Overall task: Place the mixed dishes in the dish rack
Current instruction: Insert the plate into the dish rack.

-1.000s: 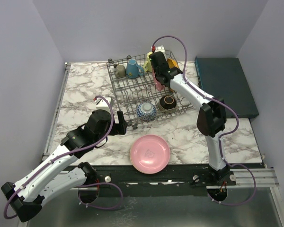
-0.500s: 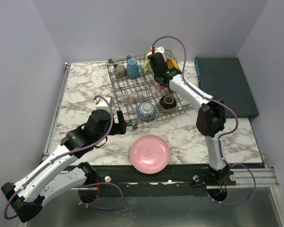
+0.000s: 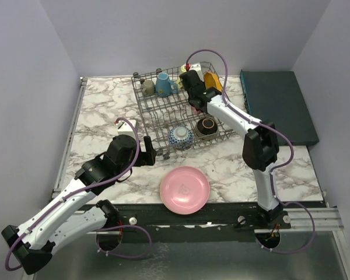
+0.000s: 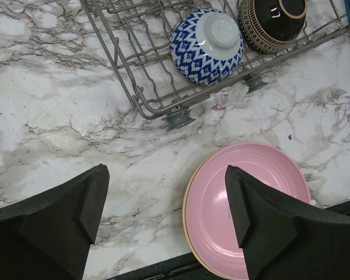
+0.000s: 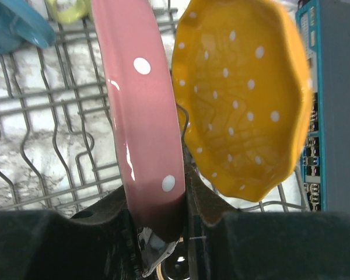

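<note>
The right gripper (image 5: 157, 217) pinches the lower rim of a pink white-dotted plate (image 5: 141, 111), its 2 fingers pressed against either face. The plate stands on edge over the wires of the large grey metal wire dish rack (image 3: 157, 111), toward its far right corner. It is just beside an orange white-dotted scalloped plate (image 5: 242, 99) that stands tilted in the rack.

Along the rack's far side sit a blue mug (image 3: 163, 85), a grey-olive mug (image 3: 148, 87) and a yellow mug (image 5: 70, 10) that is only partly in view. At the rack's near edge rest 2 small bowls side by side: a blue-and-white patterned bowl (image 4: 207, 38) with its base showing, and a dark brown bowl (image 4: 272, 19).

The left gripper (image 4: 163, 195) hovers over the marble table (image 4: 58, 116) near the rack's near left corner, with its fingers spread wide and nothing between them. A plain round pink plate (image 4: 248, 204) lies flat on the table outside the rack, near the front edge. A flat dark teal box (image 3: 277, 105) lies to the right of the rack
</note>
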Controlling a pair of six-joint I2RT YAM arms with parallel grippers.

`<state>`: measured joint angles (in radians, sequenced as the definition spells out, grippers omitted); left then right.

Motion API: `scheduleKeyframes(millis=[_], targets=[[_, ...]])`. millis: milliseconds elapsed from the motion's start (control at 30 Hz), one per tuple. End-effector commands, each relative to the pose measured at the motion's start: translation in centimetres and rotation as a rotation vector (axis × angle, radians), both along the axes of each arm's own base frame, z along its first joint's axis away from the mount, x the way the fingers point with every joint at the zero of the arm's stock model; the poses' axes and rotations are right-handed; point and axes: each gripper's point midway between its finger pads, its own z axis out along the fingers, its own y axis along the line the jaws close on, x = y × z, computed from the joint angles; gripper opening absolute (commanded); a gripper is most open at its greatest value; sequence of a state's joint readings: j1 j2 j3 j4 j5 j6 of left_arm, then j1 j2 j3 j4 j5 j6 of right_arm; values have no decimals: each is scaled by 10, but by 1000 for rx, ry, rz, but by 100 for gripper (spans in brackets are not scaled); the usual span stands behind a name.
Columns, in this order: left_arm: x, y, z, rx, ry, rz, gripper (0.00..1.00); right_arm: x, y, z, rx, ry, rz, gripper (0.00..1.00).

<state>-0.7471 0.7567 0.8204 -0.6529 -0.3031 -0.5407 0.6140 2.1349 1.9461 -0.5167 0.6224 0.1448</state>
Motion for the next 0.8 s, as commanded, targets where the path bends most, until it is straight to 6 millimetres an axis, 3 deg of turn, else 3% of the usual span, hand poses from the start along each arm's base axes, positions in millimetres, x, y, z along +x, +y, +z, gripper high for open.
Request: scheduleKeyframes(millis=[0, 600, 767], targets=[[-2, 0, -4, 4, 9, -9, 87, -28, -5, -74, -56, 200, 21, 0], [-2, 1, -4, 2, 10, -4, 87, -25, -5, -63, -68, 166, 50, 1], [-2, 1, -5, 4, 11, -5, 87, -23, -5, -57, -66, 152, 43, 18]])
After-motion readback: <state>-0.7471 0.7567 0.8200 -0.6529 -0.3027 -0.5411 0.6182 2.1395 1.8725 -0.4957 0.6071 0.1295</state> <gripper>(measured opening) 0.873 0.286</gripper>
